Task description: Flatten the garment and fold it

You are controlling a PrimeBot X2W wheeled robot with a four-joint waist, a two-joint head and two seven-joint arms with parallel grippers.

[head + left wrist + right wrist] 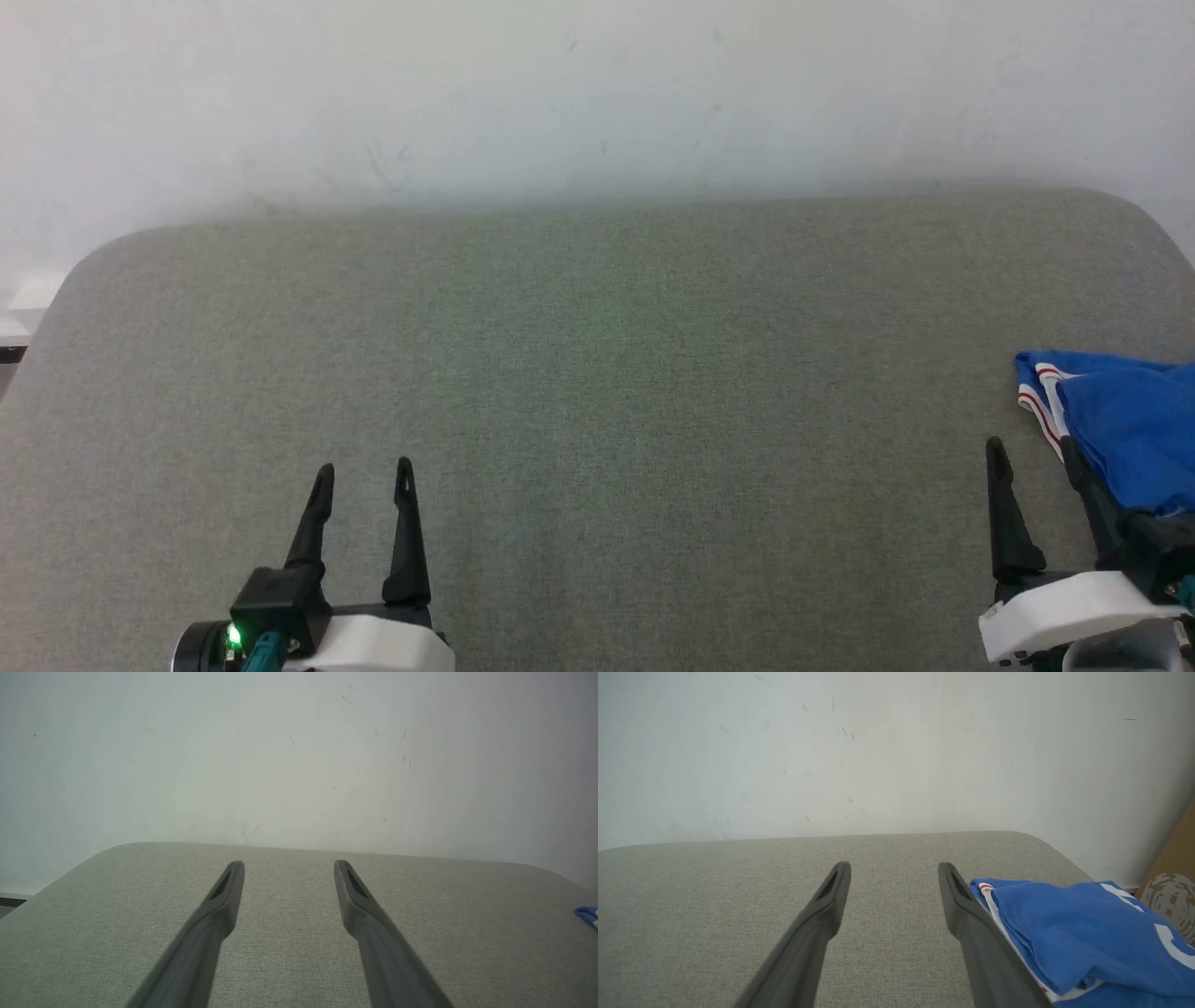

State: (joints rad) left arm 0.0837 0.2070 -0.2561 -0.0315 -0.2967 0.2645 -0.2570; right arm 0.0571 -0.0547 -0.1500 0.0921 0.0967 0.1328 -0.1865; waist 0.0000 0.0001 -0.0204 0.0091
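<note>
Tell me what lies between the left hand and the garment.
In the head view, bare grey padded surface runs from the left hand to the right hand, which stands open beside the garment. Nothing else lies there.

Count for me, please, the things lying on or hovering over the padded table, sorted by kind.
Garments: 1, the blue T-shirt, bunched at the right side of the table.
Grippers: 2, the left gripper and the right gripper, both with jaws open.
Total: 3.
</note>
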